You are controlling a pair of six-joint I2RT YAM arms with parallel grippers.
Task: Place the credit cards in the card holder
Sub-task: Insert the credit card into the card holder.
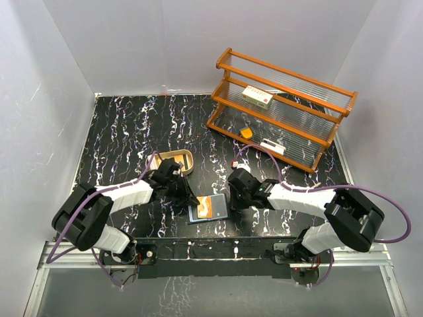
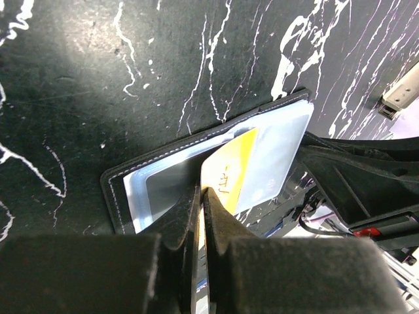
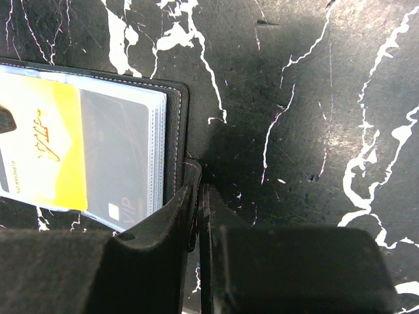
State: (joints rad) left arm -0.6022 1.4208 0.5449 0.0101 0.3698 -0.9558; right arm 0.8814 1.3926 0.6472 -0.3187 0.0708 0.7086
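The card holder lies open on the black marble table between both arms, its pale slotted inside up. My left gripper is shut on a yellow credit card, held on edge with its far end lying over the card holder's clear pockets. A grey credit card marked VIP sits inside a pocket beside the yellow card. My right gripper is shut on the stitched black edge of the card holder, at its right side.
A tan oval tray stands just behind the left gripper. At the back right a wooden rack holds a white-and-red box, a small orange thing and a white piece. Grey walls close in the table.
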